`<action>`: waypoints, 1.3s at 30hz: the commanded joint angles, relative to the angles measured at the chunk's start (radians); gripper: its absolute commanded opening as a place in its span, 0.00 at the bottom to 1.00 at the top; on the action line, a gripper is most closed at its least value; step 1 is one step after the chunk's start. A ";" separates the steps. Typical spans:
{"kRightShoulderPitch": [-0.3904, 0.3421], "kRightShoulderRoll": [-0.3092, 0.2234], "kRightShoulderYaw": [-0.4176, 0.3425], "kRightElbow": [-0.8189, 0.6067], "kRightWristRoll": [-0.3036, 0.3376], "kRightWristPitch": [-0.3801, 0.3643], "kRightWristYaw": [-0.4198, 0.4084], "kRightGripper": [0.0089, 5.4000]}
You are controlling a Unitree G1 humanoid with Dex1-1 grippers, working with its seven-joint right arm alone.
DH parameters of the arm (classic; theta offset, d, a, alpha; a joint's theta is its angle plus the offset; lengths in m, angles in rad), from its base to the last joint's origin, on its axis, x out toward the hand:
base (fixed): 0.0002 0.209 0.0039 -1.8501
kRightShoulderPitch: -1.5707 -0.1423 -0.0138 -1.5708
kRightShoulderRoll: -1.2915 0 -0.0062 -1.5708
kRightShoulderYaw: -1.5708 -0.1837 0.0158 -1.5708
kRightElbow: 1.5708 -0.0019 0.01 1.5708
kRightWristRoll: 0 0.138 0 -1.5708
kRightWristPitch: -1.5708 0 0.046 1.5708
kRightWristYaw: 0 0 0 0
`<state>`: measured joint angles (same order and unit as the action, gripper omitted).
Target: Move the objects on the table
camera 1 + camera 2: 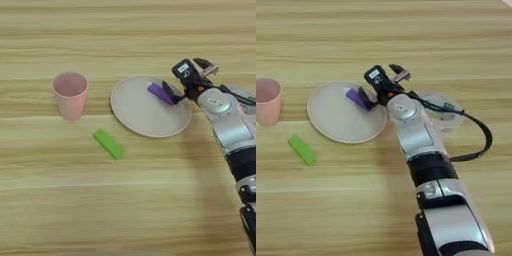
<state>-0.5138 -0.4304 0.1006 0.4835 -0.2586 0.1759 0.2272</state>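
Wooden table (pixel 60 210) fills the view. Nearest lies the small green block (pixel 109 143), flat and alone. Farther back, the purple block (pixel 161 93) rests on the beige plate (pixel 140 112), seemingly touching the gripper (pixel 171 93), whose fingers are wide open.

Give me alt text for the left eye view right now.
The robot's right end effector reaches in from the right to a purple block lying on the right part of a beige plate. A pink cup stands upright left of the plate, and a green block lies on the wooden table in front of them.
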 commanded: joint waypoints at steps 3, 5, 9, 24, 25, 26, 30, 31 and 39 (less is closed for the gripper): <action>-0.110 -0.023 -0.013 0.032 -0.012 -0.052 -0.017 1.00; -0.113 -0.022 -0.008 0.056 -0.015 -0.056 -0.013 1.00; -0.114 -0.018 0.004 0.085 -0.022 -0.062 -0.005 1.00; -0.110 -0.007 0.009 0.103 -0.013 -0.059 0.059 1.00; -0.106 -0.004 0.008 0.096 -0.009 -0.058 0.067 1.00; -0.103 -0.002 0.006 0.089 -0.005 -0.056 0.073 1.00; -0.123 -0.006 -0.016 0.105 -0.001 -0.063 0.046 1.00; -0.127 -0.009 -0.017 0.111 -0.004 -0.064 0.039 1.00; -0.166 -0.020 -0.010 0.157 -0.054 -0.072 -0.050 1.00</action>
<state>-0.5775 -0.4118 0.1061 0.6641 -0.2959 0.1227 0.2209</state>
